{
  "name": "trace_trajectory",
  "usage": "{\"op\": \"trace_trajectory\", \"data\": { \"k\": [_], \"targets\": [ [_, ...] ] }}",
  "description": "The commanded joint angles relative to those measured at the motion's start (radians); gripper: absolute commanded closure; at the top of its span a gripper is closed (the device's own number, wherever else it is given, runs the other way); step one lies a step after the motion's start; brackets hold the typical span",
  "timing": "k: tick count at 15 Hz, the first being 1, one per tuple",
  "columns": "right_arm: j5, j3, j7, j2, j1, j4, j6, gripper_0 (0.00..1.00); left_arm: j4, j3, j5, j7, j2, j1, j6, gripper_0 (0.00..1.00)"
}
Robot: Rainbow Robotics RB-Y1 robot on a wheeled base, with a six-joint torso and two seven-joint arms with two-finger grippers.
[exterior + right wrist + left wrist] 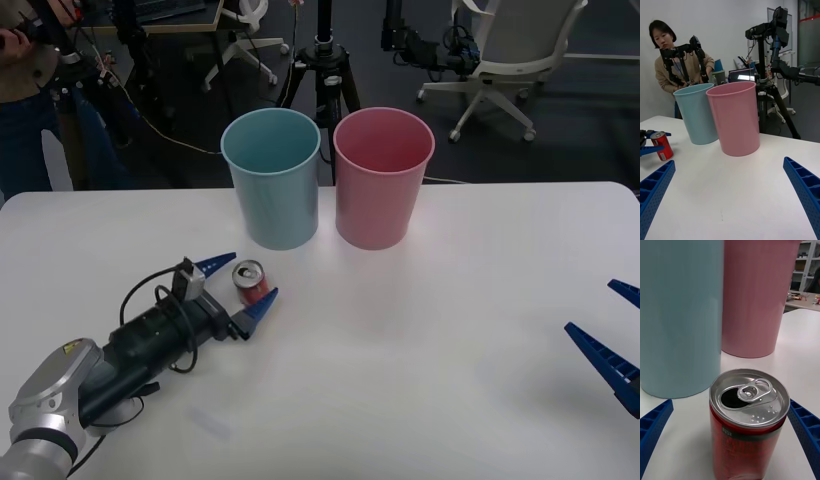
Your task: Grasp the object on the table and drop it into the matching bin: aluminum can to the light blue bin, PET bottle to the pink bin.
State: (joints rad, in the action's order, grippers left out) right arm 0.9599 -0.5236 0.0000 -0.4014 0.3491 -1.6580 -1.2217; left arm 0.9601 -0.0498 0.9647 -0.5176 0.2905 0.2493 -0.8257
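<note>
A small red aluminum can [250, 282] with a silver top stands upright on the white table [420, 330], in front of the light blue bin [271, 178]. My left gripper [246, 281] is open with one blue finger on each side of the can; the left wrist view shows the can [747, 423] between the fingers [655, 427] with a gap on at least one side. The pink bin [383, 176] stands right of the blue one, almost touching it. My right gripper [612, 325] hangs open and empty at the table's right edge, and from its wrist I see the can [661, 145], the light blue bin [697, 112] and the pink bin [735, 118].
Both bins stand near the table's far edge. Behind the table are a black tripod [322, 70] and an office chair [505, 50]. Bare tabletop stretches between the can and my right gripper.
</note>
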Motion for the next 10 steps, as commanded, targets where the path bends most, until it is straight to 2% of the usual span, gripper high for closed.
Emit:
{"op": "trace_trajectory", "data": {
  "k": [1, 3, 5, 6, 7, 10],
  "targets": [
    [0.000, 0.000, 0.000, 0.000, 0.000, 0.000, 0.000, 0.00, 0.000, -0.019, 0.000, 0.013, -0.004, 0.008, 0.020, 0.00],
    [0.000, 0.000, 0.000, 0.000, 0.000, 0.000, 0.000, 0.00, 0.000, -0.024, 0.000, 0.025, -0.004, 0.008, 0.023, 0.00],
    [0.000, 0.000, 0.000, 0.000, 0.000, 0.000, 0.000, 0.00, 0.000, -0.024, 0.000, 0.033, -0.004, 0.008, 0.023, 0.56],
    [0.000, 0.000, 0.000, 0.000, 0.000, 0.000, 0.000, 0.00, 0.000, -0.025, -0.001, 0.036, -0.004, 0.010, 0.023, 0.80],
    [0.000, 0.000, 0.000, 0.000, 0.000, 0.000, 0.000, 0.00, 0.000, -0.024, -0.004, 0.039, -0.004, 0.008, 0.023, 0.96],
    [0.000, 0.000, 0.000, 0.000, 0.000, 0.000, 0.000, 0.00, 0.000, -0.022, -0.006, 0.044, -0.002, 0.008, -0.001, 1.00]
  ]
}}
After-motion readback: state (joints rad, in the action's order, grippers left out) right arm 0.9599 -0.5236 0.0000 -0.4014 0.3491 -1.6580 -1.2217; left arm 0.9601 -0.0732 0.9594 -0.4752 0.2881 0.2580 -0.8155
